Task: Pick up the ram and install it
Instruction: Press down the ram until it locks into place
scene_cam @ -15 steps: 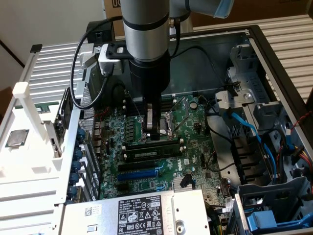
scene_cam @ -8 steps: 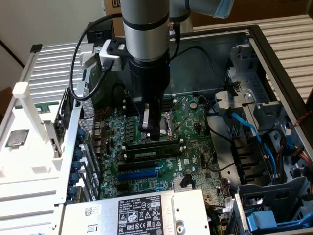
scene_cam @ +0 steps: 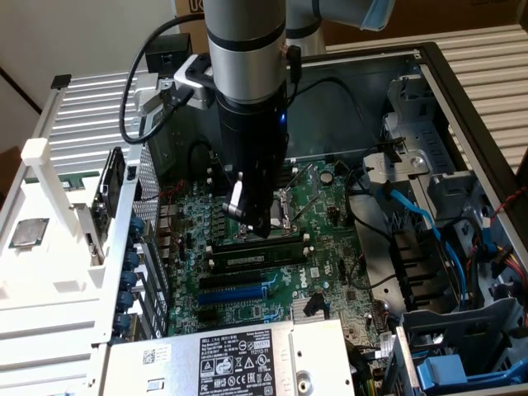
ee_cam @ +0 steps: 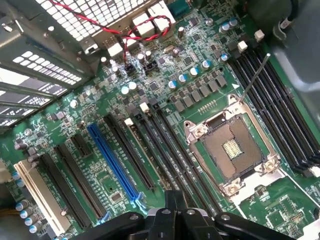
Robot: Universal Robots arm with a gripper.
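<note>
The ram (scene_cam: 252, 257), a dark-green stick with a pale label strip, stands on edge in a black memory slot on the motherboard (scene_cam: 326, 206), between white end clips. My gripper (scene_cam: 262, 224) hangs just above and behind it, beside the CPU socket (scene_cam: 289, 216). The fingers are shut and I see nothing between them. In the wrist view the shut black fingers (ee_cam: 173, 200) point down at the long black slots (ee_cam: 175, 145) between the blue slot (ee_cam: 112, 160) and the CPU socket (ee_cam: 232, 152). There I cannot tell the ram from the slots.
The open case wall (scene_cam: 462, 91) rings the board. A blue slot (scene_cam: 235, 293) and the power supply (scene_cam: 239, 363) lie in front of the ram. Drive cages with blue cables (scene_cam: 429, 223) fill the exterior view's right. A white rack (scene_cam: 49, 214) stands at its left.
</note>
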